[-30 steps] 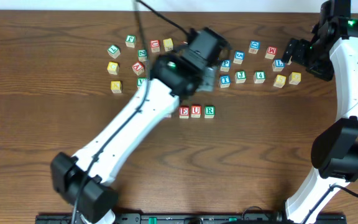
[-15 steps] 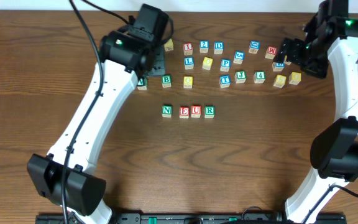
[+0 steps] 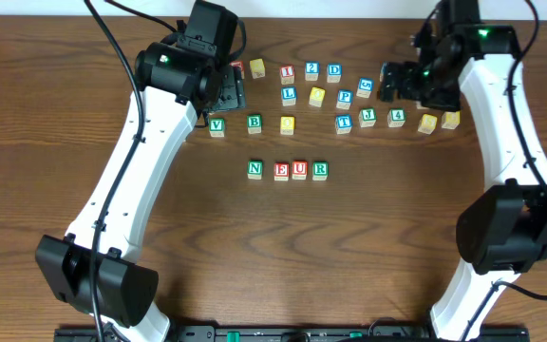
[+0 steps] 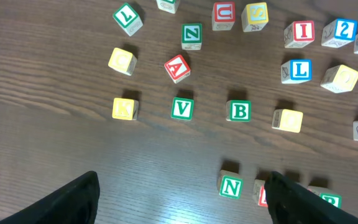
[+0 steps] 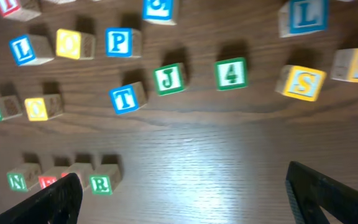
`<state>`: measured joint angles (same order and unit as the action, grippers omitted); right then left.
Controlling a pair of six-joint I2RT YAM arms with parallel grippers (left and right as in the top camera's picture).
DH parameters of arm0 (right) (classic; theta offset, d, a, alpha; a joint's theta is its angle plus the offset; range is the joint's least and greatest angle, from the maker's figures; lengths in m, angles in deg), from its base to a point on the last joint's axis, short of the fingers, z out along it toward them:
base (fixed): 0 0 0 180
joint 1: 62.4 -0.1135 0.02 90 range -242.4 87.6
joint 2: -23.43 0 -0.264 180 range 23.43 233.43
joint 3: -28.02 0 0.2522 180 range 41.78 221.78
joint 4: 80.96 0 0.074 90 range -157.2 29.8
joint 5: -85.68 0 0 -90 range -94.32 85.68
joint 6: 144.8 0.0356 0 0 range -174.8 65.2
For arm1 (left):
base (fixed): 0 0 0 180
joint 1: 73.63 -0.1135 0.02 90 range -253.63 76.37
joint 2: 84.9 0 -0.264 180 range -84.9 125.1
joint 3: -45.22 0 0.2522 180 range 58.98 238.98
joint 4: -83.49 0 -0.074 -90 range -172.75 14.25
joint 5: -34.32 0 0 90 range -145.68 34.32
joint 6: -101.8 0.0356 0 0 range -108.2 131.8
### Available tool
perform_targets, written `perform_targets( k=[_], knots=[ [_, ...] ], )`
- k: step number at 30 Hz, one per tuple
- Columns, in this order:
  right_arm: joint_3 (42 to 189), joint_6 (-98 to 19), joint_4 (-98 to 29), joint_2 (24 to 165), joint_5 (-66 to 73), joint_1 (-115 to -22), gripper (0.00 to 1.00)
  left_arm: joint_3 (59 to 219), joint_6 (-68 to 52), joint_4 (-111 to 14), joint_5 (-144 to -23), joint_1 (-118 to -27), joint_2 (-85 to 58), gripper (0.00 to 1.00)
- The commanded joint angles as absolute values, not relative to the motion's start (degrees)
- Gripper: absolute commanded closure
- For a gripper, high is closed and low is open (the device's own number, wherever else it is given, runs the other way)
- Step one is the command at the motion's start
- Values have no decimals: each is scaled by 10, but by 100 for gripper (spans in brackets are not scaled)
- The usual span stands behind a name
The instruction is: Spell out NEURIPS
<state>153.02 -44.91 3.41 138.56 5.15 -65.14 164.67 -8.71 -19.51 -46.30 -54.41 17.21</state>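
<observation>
The left gripper (image 4: pixel 182 182), spread and empty, hangs beyond and left of R (image 3: pixel 320 170), nearer than the equally spread, empty right gripper (image 5: pixel 182 186) to I (image 3: pixel 287 71), which lies beyond R, slightly left.

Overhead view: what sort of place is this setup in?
Likely a robotics lab bench, though no room shows: a wood-grain table, the left arm and right arm based at its near edge, and lettered wooden cubes scattered beyond a NEUR row.

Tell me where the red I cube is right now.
Overhead, the red I cube sits in the far row, just left of the blue 2 cube and directly behind the blue L cube.
</observation>
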Motion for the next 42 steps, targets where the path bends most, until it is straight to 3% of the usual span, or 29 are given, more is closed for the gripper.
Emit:
perform_targets(
  k=[1,42],
  knots=[
    [1528,-459,29,1382,57,-673,1,1657,-81,-191,-456,-547,162,16],
    [1527,-455,-13,1382,80,-730,1,1657,-81,-191,-456,-547,176,16]
  ],
)
